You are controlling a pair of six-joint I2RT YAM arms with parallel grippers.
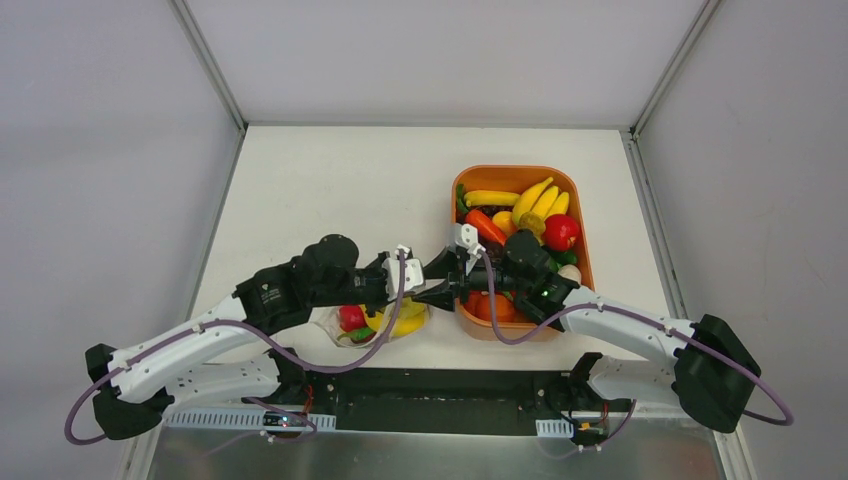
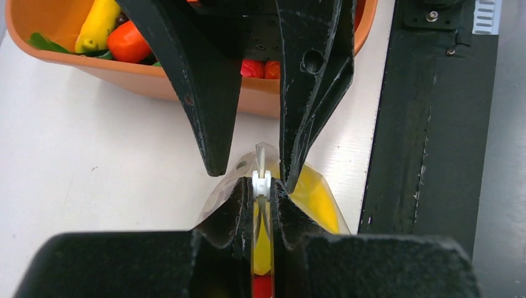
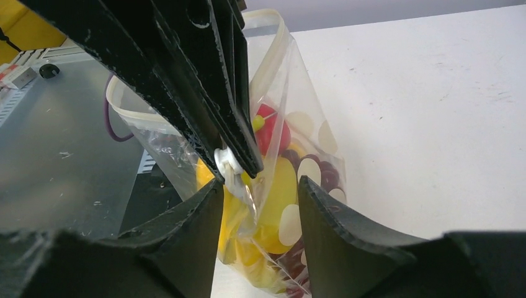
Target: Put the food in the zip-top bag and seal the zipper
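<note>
The zip-top bag (image 1: pixel 370 322) lies near the table's front edge, left of the tray, with a red piece (image 1: pixel 351 317) and yellow food (image 1: pixel 405 318) inside. In the right wrist view the bag (image 3: pixel 310 139) hangs lifted, holding a yellow lemon (image 3: pixel 279 186), a red piece (image 3: pixel 273 133) and purple grapes (image 3: pixel 325 177). My left gripper (image 2: pixel 262 186) is shut on the zipper at its white slider (image 2: pixel 262 180). My right gripper (image 3: pixel 259 183) faces it, open, its fingers either side of the bag's end without pinching it.
The orange tray (image 1: pixel 457 190) sits right of the bag, with bananas (image 1: pixel 540 200), a carrot (image 1: pixel 485 225) and a red fruit (image 1: pixel 561 231) among several pieces. The black base plate (image 2: pixel 428 124) runs along the near edge. The two grippers (image 1: pixel 430 288) are almost touching.
</note>
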